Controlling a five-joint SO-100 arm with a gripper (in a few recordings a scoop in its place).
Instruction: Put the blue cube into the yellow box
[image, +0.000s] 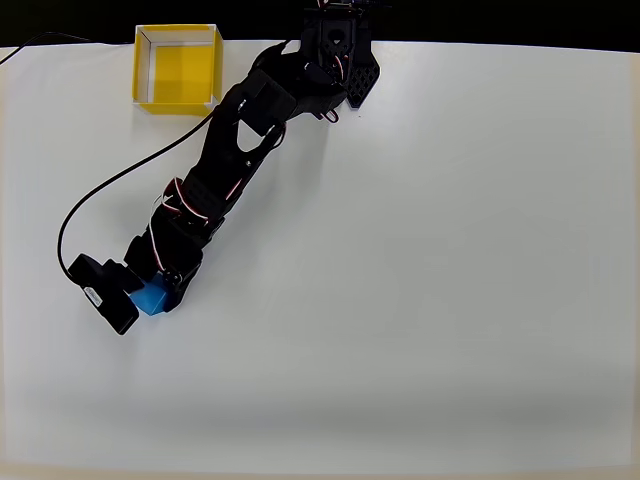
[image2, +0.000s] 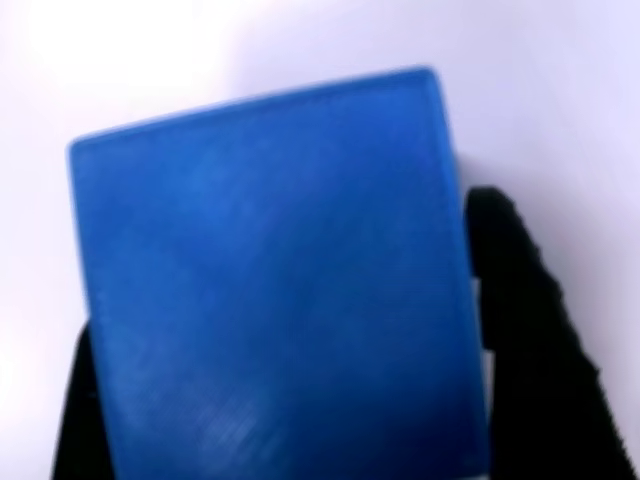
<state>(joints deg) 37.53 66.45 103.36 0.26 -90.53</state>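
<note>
The blue cube (image: 153, 298) sits at the lower left of the white table in the overhead view, between the black fingers of my gripper (image: 148, 300). In the wrist view the blue cube (image2: 270, 280) takes up most of the picture, with a black finger (image2: 520, 330) pressed against its right side and another at its lower left. The gripper (image2: 290, 400) is shut on the cube. Whether the cube rests on the table or is lifted cannot be told. The yellow box (image: 180, 75), open-topped and empty, stands at the far left corner, well away from the gripper.
The black arm (image: 240, 150) stretches diagonally from its base (image: 340, 50) at the table's far edge down to the gripper. A black cable (image: 75, 215) loops over the table left of the arm. White tabletop (image: 450, 280) spreads to the right.
</note>
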